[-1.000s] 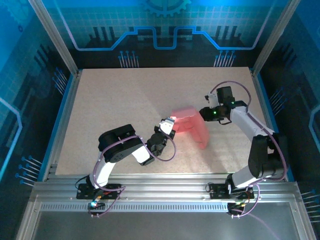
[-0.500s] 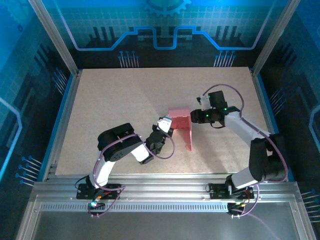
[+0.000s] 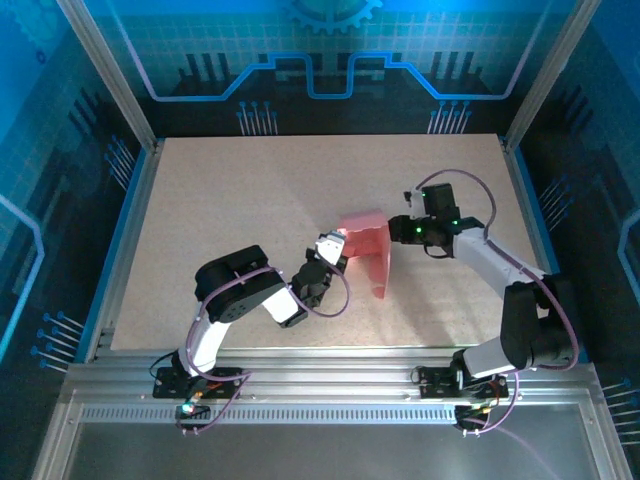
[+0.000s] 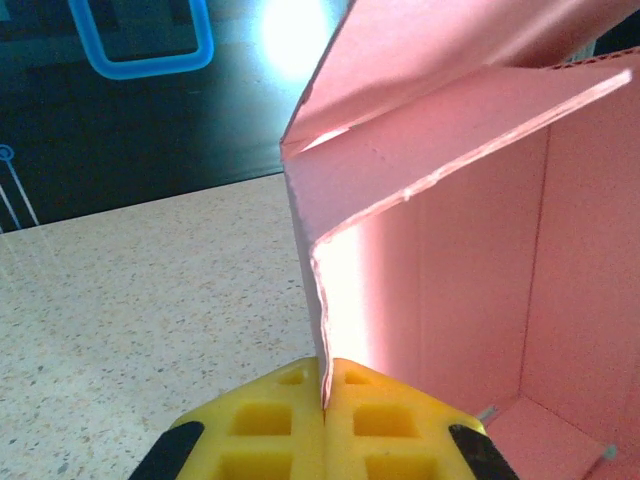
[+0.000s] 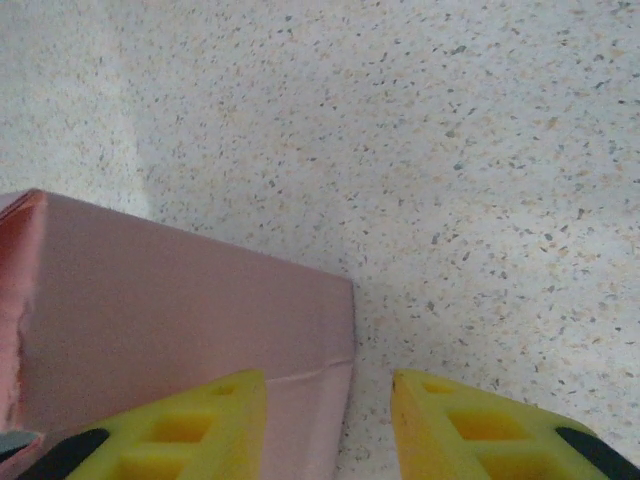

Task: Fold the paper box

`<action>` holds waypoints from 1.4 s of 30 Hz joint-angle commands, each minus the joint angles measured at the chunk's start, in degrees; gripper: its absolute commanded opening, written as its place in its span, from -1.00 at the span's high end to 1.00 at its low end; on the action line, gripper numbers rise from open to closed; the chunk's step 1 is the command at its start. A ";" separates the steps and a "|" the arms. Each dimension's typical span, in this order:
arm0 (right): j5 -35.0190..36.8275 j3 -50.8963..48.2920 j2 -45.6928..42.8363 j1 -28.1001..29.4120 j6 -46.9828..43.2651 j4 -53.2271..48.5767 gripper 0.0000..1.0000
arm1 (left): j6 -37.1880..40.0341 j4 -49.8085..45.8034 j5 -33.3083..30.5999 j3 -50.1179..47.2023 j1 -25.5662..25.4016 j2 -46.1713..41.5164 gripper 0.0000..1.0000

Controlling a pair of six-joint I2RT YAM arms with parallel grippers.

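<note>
The pink paper box (image 3: 364,240) stands half-formed in the middle of the table, with one long panel hanging down toward the front (image 3: 380,280). My left gripper (image 3: 338,247) is at its left side. In the left wrist view the yellow fingers (image 4: 270,425) are shut on the thin edge of a wall of the paper box (image 4: 480,260), whose open inside faces the camera. My right gripper (image 3: 394,228) is at the box's right side. Its jaws (image 5: 328,380) stand open over a corner of the paper box (image 5: 180,300), the left finger above the card and the right finger above bare table.
The speckled table (image 3: 230,200) has free room to the left, behind and in front of the box. Metal posts and blue walls (image 3: 120,110) frame it, and a rail (image 3: 320,385) carries the arm bases at the near edge.
The box's right panel has swung in from a wide spread to a narrower, more upright shape. My right gripper came in leftward against the box. My left gripper has kept its grip in place.
</note>
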 commanded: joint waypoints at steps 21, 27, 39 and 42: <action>-4.56 -5.63 1.55 5.80 11.25 14.42 0.27 | -7.50 -6.85 5.83 1.72 -1.57 -2.16 1.00; -3.18 -5.54 1.64 5.83 10.95 13.74 0.27 | -7.20 -6.18 5.47 1.86 -1.75 -1.94 1.00; -3.41 -3.48 5.03 8.61 13.33 16.17 0.27 | -7.89 -8.12 5.93 4.49 -1.89 -1.86 1.00; -3.23 -3.78 3.35 6.41 11.84 14.42 0.26 | -7.93 -5.79 4.97 1.77 -0.85 -1.95 1.00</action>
